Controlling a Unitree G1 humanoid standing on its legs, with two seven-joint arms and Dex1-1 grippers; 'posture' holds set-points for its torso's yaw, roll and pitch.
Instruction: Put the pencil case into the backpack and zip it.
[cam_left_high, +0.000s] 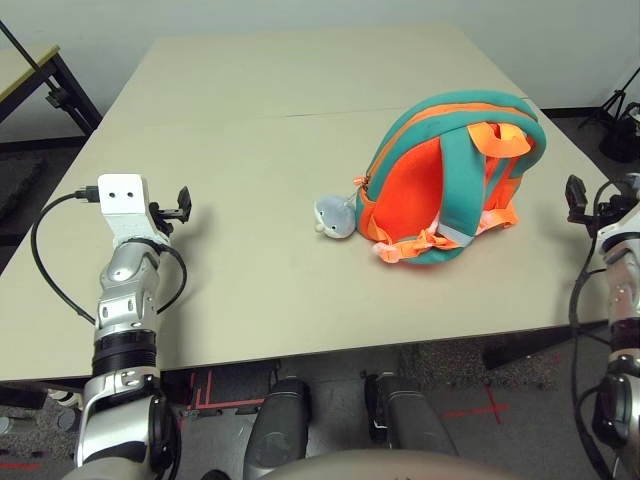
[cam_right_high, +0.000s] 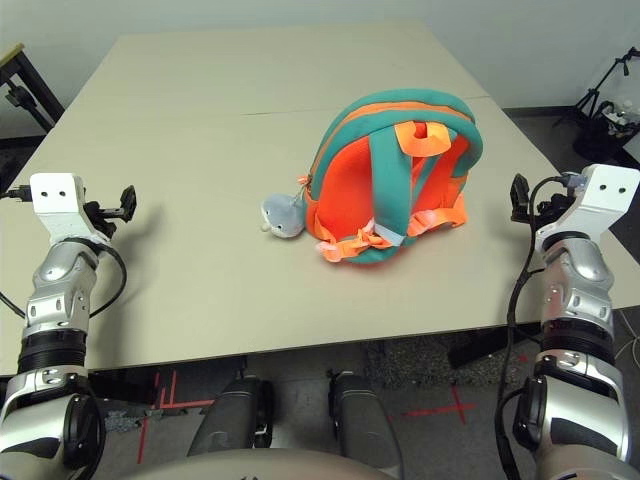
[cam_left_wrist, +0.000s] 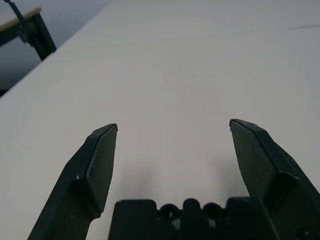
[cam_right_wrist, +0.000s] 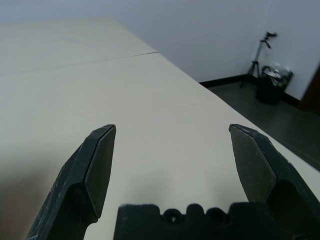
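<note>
The 2 black two-fingered grippers, left (cam_left_wrist: 172, 127) and right (cam_right_wrist: 172, 127), are flanking the orange-and-teal fabric backpack (cam_left_high: 415, 180), fingers spread wide, holding nothing. Beyond their near side, the backpack is resting on the beige desk (cam_left_high: 250, 290), its grey plush toy (cam_left_high: 335, 216) lying beside its left side. Opening it probably needs 1 gripper steadying; its long axis is running away from the robot, straps facing the robot.
</note>
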